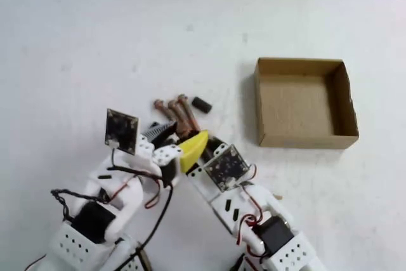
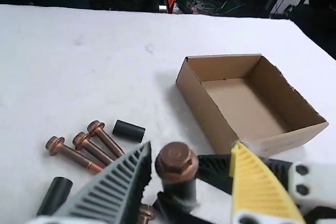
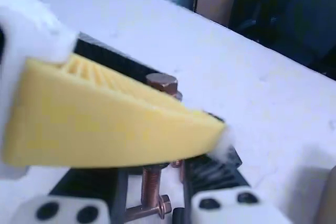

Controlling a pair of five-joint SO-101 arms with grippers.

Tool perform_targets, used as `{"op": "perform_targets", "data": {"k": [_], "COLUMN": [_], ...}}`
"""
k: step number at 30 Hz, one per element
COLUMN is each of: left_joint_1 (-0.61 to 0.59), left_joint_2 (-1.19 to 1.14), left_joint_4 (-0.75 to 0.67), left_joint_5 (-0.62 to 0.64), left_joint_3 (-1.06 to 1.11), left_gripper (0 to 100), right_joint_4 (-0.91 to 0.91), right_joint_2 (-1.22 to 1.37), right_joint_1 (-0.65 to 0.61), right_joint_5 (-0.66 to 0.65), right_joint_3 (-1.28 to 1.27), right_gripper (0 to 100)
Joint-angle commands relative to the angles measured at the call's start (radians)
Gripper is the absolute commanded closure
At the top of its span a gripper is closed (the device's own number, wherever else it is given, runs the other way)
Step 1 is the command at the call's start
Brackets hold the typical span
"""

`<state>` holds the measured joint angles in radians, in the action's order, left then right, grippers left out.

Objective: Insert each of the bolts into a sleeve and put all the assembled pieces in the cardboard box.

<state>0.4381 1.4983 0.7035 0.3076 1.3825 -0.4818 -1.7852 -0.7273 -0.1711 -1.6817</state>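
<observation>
Now | left wrist: bolt [image 2: 176, 161] seated in sleeve [image 2: 177, 190] | high: loose bolts [image 1: 184, 111]

Loose bolts [image 2: 73, 154] [image 2: 93, 149] [image 2: 106, 138]: three, lying in a row.
Upright bolt [image 2: 177, 161]: one, head up, close before my left wrist camera.
Part-hidden bolt [image 2: 147, 214]: one, and I see just its head.
Bolts in all: five by my count, every one copper-coloured.
Loose sleeves [image 2: 128, 130] [image 2: 55, 195]: two.
Sleeve round the upright bolt [image 2: 178, 190]: one.
Sleeves in all: three, all black.
Box [image 2: 199, 103]: one.
From the high view: I count three of the bolts and one of the sleeves.
Arms: two, both mine — left arm [image 1: 108, 188], right arm [image 1: 254, 214].
</observation>
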Motion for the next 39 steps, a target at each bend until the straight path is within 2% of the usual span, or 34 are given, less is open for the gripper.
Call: {"op": "perform_targets", "data": {"k": [1, 5, 12, 21, 25, 28, 36, 39], "left_joint_1": [-0.01, -0.015, -0.018, -0.139, -0.186, -0.22, -0.248, -0.274], "left_joint_2": [0.004, 0.005, 0.005, 0.005, 0.005, 0.005, 0.005, 0.005], "left_joint_4": [-0.011, -0.012, -0.104, -0.124, -0.114, -0.054, 0.236, 0.288], "left_joint_5": [-0.032, -0.035, -0.04, -0.04, -0.034, -0.032, -0.032, -0.035], "left_joint_3": [-0.006, -0.008, -0.008, -0.012, -0.078, -0.144, -0.304, -0.324], "left_gripper": [74, 74, 74, 74, 75, 75, 75, 81], "right_joint_4": [0.007, 0.007, 0.007, 0.007, 0.005, 0.001, -0.048, -0.048], "right_joint_2": [-0.015, -0.015, -0.015, -0.015, -0.015, -0.015, -0.015, -0.015], "right_joint_1": [0.01, 0.012, 0.012, 0.013, 0.013, 0.015, 0.045, 0.087], "right_joint_5": [0.011, 0.011, 0.011, 0.011, 0.006, 0.003, 0.003, 0.003], "right_joint_3": [-0.009, -0.009, -0.009, -0.009, -0.009, -0.009, -0.009, -0.009], "right_gripper": [98.2, 98.2, 98.2, 98.2, 98.2, 98.2, 98.2, 98.2]}}
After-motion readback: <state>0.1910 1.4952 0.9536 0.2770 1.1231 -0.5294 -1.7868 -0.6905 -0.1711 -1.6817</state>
